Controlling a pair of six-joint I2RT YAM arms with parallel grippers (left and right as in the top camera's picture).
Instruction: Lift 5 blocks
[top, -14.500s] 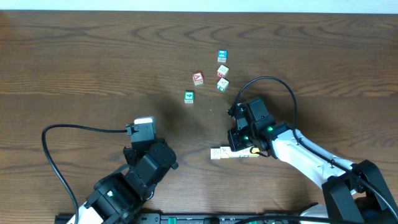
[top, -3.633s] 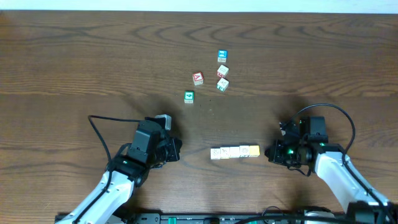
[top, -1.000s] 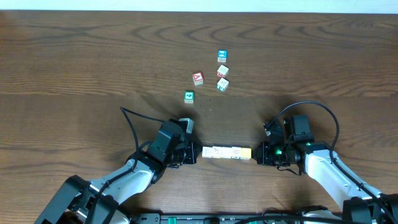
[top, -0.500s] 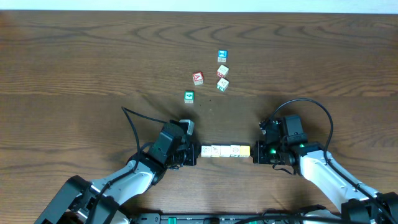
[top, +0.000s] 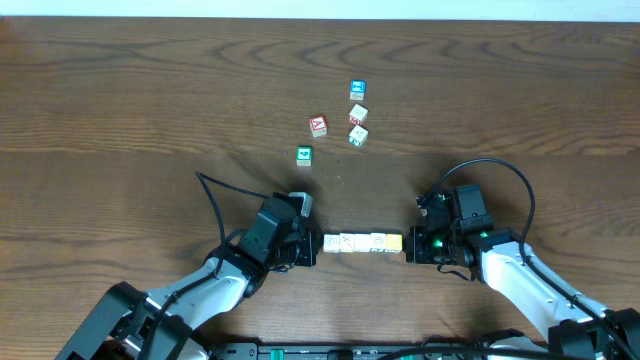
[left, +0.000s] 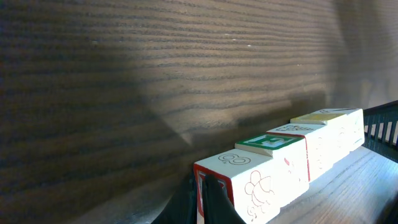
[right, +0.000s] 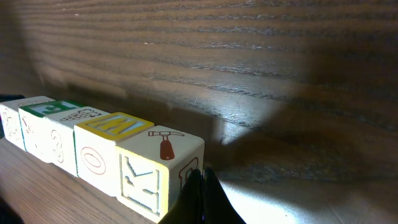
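Dark wood-grain worktop (top: 150, 100), lit from above, two arms reaching in from the near edge.

Left claw (top: 312, 247): fingers closed tip to tip with nothing between them, the tip butted against the left end of the row of blocks (top: 363, 243). The left wrist view shows the dark tip touching the end face of the nearest cube.

Right claw (top: 411, 247): also pinched shut and empty, its tip against the right end of the row. The right wrist view shows it touching the cube with a red hammer on top.

The five blocks sit face to face in one straight line between the two tips, cream sides outward; the yellow block (top: 394, 242) lies towards the right end. The row is resting on the surface.

Farther back, well apart from the row, are a green cube (top: 304, 155), a red cube (top: 318, 125), a blue cube (top: 357, 90), and two pale cubes (top: 358, 125) just below the blue one.
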